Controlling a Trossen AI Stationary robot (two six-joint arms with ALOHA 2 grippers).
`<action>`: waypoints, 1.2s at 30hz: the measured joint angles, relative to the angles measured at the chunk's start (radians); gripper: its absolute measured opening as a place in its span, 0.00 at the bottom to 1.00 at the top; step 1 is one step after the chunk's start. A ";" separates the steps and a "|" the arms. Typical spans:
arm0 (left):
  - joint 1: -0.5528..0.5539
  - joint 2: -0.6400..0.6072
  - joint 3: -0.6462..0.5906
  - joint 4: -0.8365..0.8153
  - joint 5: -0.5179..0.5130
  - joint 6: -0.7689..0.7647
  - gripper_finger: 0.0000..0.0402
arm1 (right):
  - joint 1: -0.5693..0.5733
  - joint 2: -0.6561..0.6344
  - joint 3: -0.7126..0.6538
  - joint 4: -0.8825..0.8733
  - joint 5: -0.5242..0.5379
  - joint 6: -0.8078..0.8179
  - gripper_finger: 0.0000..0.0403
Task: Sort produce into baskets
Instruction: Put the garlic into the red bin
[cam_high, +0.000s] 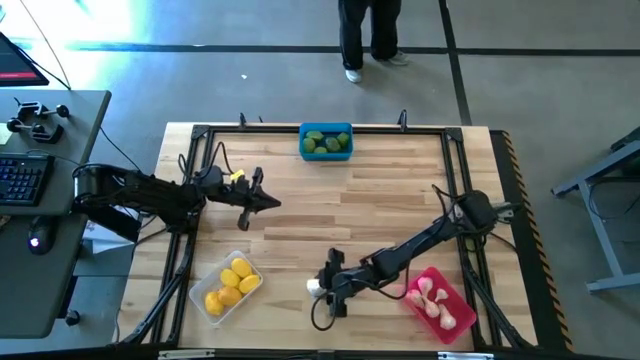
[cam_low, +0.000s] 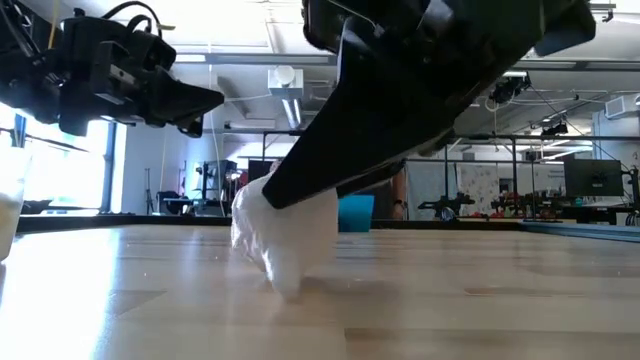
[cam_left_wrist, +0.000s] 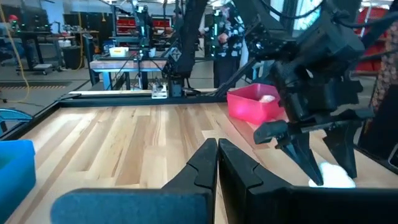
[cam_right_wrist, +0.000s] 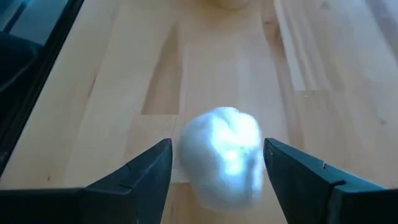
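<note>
A whitish garlic bulb (cam_right_wrist: 222, 155) rests on the wooden table near its front edge (cam_high: 314, 287). My right gripper (cam_right_wrist: 216, 149) slants down over it, open, with one finger on each side of the bulb and a narrow gap showing at each. My left gripper (cam_high: 270, 203) hovers shut and level above the table's left part, holding nothing. The blue basket (cam_high: 326, 141) at the far edge holds green pieces. Yellow pieces lie in the clear basket (cam_high: 228, 288) at the front left. The red basket (cam_high: 440, 303) at the front right holds whitish bulbs.
A black frame (cam_high: 190, 190) runs along the table's edges. A person's legs (cam_high: 365, 40) show beyond the far edge. Bare wood (cam_high: 360, 210) lies between the two arms in the table's middle.
</note>
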 joint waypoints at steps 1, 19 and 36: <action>-0.006 0.000 0.000 -0.004 0.000 0.007 0.00 | -0.003 0.004 0.000 0.007 -0.008 0.000 0.60; -0.105 0.000 0.000 -0.017 -0.104 0.009 0.00 | -0.004 -0.059 0.001 -0.031 -0.049 0.191 0.20; -0.194 0.000 0.000 -0.025 -0.183 0.008 0.00 | 0.276 -0.494 0.001 -0.973 -0.008 1.057 0.20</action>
